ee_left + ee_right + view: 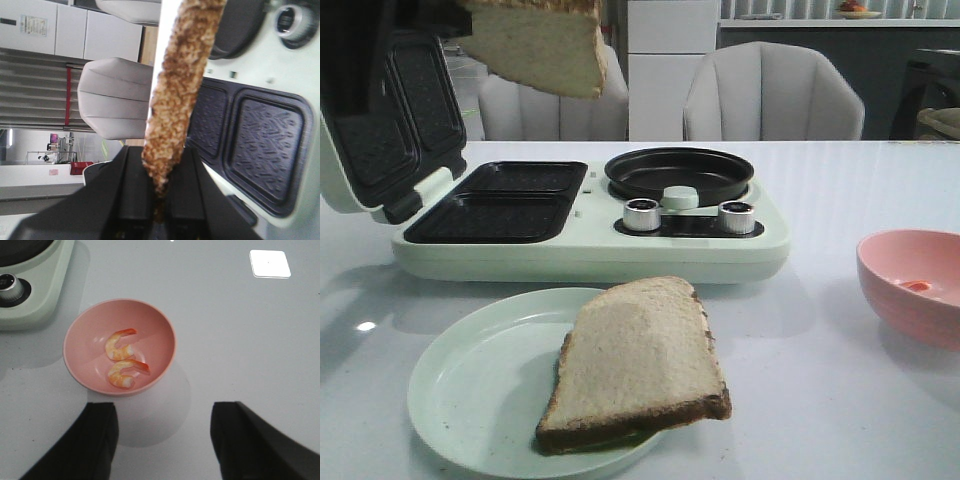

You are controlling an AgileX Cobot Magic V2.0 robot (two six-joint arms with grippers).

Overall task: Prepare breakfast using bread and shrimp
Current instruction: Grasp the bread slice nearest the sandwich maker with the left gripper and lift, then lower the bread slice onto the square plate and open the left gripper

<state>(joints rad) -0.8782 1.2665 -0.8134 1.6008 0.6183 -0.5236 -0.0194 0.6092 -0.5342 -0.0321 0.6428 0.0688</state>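
Left hand (160, 200) pinches a porous, brown-crusted bread slice (177, 90) edge-on, high over the pebbled sandwich plates (267, 145). Second slice (640, 365) on pale-green plate (470, 390). Two curled shrimp (125, 360), probably glossy, in pink bowl (85, 335); right hand (162, 440) wide, hovering.

I can't read any text here: paper notice (33, 24) on the white cabinet (55, 30) is too blurred to make out.

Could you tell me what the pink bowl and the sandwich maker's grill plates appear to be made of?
The pink bowl looks like smooth plastic or melamine: uniform colour with soft sheen. The grill plates appear to be metal with a matte black non-stick coating, given their moulded pebbled texture; the base metal is not visible.
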